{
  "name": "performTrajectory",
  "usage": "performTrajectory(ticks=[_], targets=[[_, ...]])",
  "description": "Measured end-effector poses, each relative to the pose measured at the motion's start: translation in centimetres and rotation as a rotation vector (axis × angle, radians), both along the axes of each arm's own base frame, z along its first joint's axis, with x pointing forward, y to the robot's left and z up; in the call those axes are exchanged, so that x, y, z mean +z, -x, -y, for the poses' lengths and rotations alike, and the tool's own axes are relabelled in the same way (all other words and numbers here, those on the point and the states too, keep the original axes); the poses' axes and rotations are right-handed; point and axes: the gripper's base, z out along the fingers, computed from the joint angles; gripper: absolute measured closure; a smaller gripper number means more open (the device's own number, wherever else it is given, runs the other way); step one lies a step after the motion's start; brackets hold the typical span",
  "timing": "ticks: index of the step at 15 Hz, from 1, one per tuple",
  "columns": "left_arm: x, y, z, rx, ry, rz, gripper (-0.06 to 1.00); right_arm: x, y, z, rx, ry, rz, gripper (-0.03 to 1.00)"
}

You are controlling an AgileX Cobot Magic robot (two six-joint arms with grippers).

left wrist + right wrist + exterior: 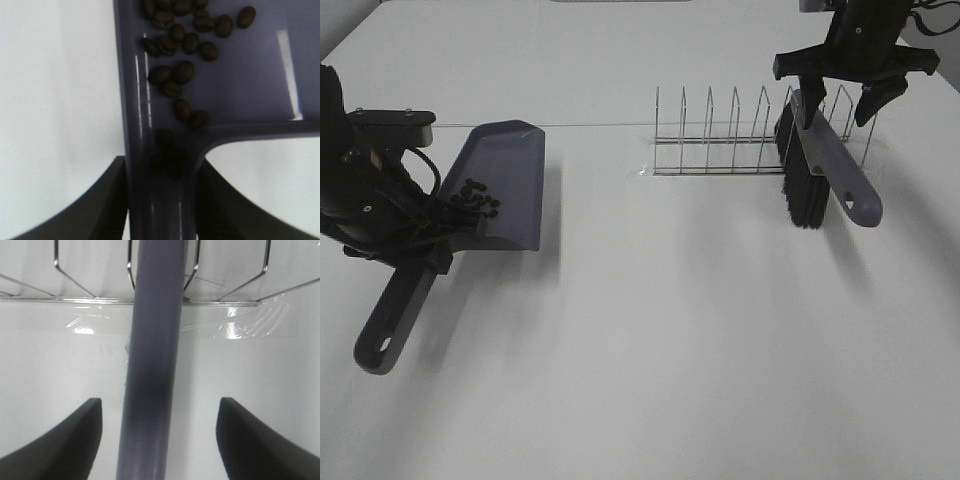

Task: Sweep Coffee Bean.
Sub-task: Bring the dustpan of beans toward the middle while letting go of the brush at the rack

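The grey-purple dustpan [510, 170] lies at the left, and a cluster of coffee beans [475, 197] sits inside it near the handle. My left gripper [425, 240] is shut on the dustpan's handle [395, 315]. In the left wrist view the beans [182, 72] lie on the pan [250, 75] and some have slid into the handle channel between my left gripper's [162, 210] fingers. The brush [840, 170], with black bristles [802, 190], leans in the wire rack. My right gripper [838, 105] is open above it. In the right wrist view its fingers [65, 440] stand wide of the brush handle [152, 340].
A wire dish rack [720, 130] stands at the back right and is taped to the white table [670, 320]. Its wires [75, 299] show in the right wrist view. A seam runs across the table behind the dustpan.
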Motion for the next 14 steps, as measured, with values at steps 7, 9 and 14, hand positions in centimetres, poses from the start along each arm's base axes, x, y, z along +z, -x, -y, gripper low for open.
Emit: performTrajectory(ticks=[7, 9, 14], targets=[[0.2, 0.5, 2.7, -0.070, 0.032, 0.047, 0.58, 5.6, 1.9, -0.1, 0.025, -0.053, 0.089, 0.34], [-0.2, 0.7, 3.3, -0.075, 0.039, 0.033, 0.58, 7.4, 3.9, 0.2, 0.026, -0.058, 0.096, 0.34], [-2.9, -0.1, 3.7, -0.058, 0.039, -0.005, 0.58, 7.1, 10.7, 1.3, 0.052, -0.035, -0.030, 0.34]])
